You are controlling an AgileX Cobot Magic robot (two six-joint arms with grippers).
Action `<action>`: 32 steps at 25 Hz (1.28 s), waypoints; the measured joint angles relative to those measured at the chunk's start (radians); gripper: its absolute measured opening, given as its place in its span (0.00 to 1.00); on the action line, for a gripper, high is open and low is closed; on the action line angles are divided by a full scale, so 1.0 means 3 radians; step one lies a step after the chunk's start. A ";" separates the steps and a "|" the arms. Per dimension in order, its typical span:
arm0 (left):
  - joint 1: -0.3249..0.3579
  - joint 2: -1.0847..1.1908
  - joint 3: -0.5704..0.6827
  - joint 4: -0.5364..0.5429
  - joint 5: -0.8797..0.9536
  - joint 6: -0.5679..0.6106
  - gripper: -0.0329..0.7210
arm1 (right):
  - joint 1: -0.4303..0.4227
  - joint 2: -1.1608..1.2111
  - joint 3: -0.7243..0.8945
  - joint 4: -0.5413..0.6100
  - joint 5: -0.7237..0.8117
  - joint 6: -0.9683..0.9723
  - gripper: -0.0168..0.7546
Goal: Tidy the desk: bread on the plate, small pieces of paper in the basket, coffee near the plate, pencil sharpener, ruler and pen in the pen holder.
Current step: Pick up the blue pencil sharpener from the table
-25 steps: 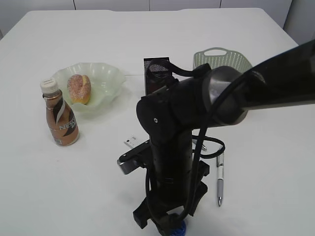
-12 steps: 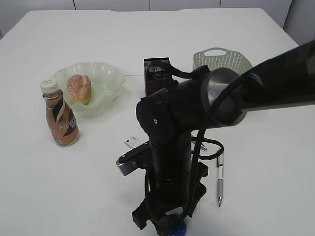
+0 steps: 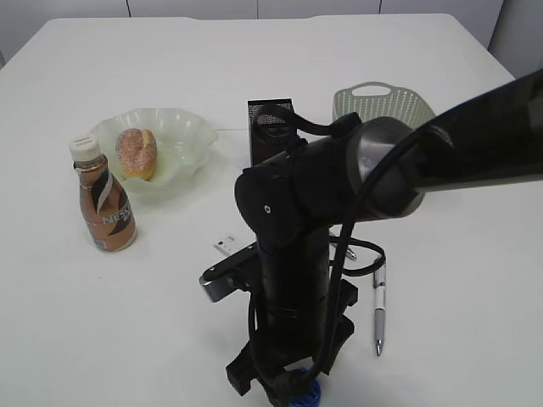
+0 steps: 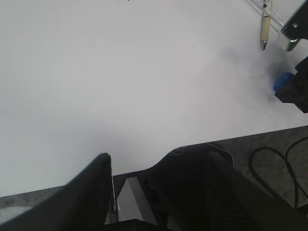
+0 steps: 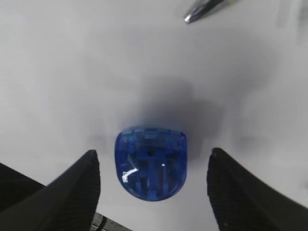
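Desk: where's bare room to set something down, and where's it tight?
Free: the far stretch of the desk behind the plate and basket; the near-left area in front of the coffee; the right side beyond the pen. Crowded: the near middle, where the right gripper straddles the blue sharpener beside the ruler.

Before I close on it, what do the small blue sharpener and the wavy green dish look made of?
Small blue rounded pencil sharpener: translucent glossy plastic, inner ribs showing through. Wavy-rimmed pale green dish: translucent, smooth; plastic or glass, unclear.
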 joint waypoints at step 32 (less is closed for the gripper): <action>0.0000 0.0000 0.0000 -0.0013 0.0000 0.0000 0.64 | 0.0000 0.0063 0.0000 0.0007 -0.0087 -0.0006 0.72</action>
